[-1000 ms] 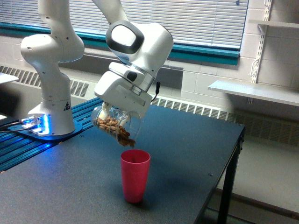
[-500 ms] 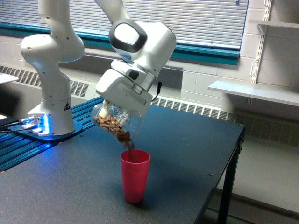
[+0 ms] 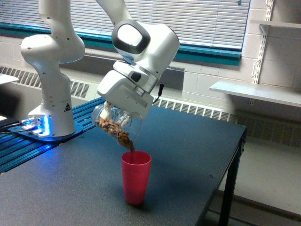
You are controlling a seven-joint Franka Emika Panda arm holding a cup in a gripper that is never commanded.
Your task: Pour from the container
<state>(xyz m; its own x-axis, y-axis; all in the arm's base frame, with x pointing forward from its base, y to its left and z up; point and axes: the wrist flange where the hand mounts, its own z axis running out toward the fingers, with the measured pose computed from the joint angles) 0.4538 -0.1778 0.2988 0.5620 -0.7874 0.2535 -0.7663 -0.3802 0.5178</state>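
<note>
Clear glass jar (image 3: 115, 125), tilted mouth-down above pinkish-red plastic cup (image 3: 136, 176) on dark bench (image 3: 188, 150); clamped in pincer (image 3: 111, 113); brown nut-like pieces (image 3: 120, 135) spilling over lip into cup; pour under way, judged partly done; much filling left in jar.

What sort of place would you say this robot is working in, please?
Probably a lab or classroom in an institutional building: painted block walls, a long window with blinds, a wall radiator, and bracket shelving. The arm's base is bolted beside a plain dark table.
</note>
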